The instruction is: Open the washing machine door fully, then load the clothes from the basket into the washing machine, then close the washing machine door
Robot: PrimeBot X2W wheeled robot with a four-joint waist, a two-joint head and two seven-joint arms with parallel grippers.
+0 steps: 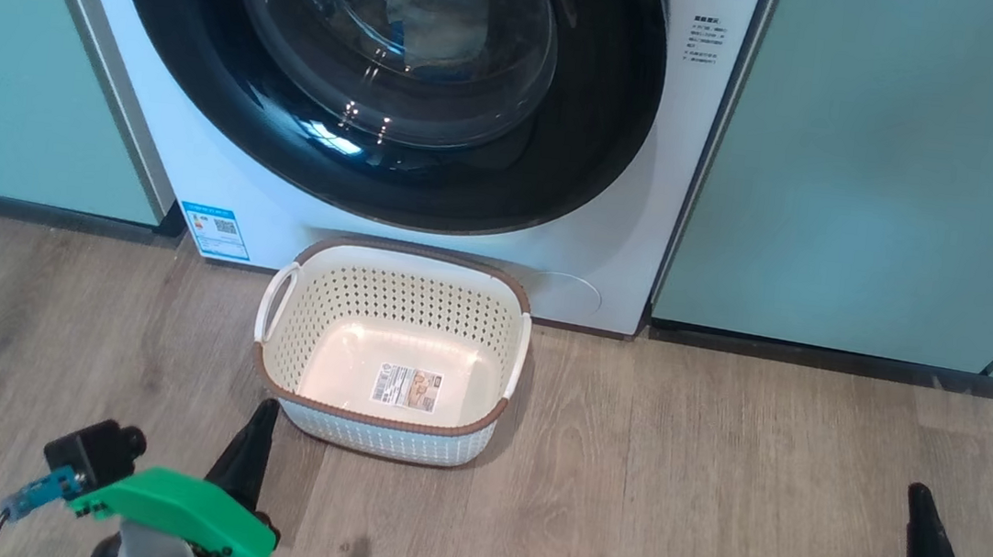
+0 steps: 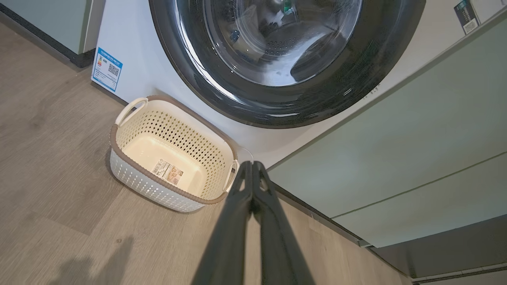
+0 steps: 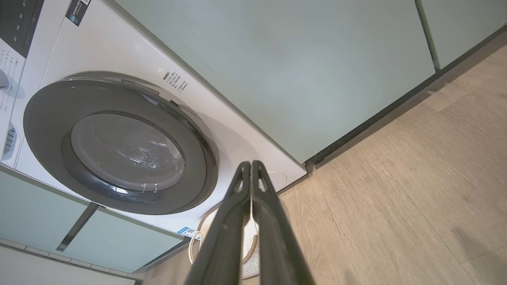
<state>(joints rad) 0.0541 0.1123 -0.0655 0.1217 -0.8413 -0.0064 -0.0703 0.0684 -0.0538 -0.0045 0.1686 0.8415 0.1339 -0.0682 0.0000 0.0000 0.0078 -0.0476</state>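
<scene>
The washing machine (image 1: 612, 235) is white, and its round black washing machine door (image 1: 366, 117) lies flush against the front. Through the door's glass, pale clothes (image 1: 436, 18) with a bit of blue lie in the drum. On the floor just in front stands the cream basket (image 1: 406, 306), holding nothing but a label on its bottom. My left gripper (image 1: 263, 415) is shut and holds nothing, low at the basket's near left corner. My right gripper (image 1: 918, 496) is shut too, far to the right over bare floor. The left wrist view shows the left gripper (image 2: 250, 166), the basket (image 2: 158, 134) and the door (image 2: 277, 107).
Pale-green cabinets (image 1: 886, 172) flank the machine on both sides, with a dark plinth along the floor. A blue-and-white sticker (image 1: 215, 231) marks the machine's lower left corner. Wood floor (image 1: 715, 486) stretches between the basket and my right gripper (image 3: 250, 164).
</scene>
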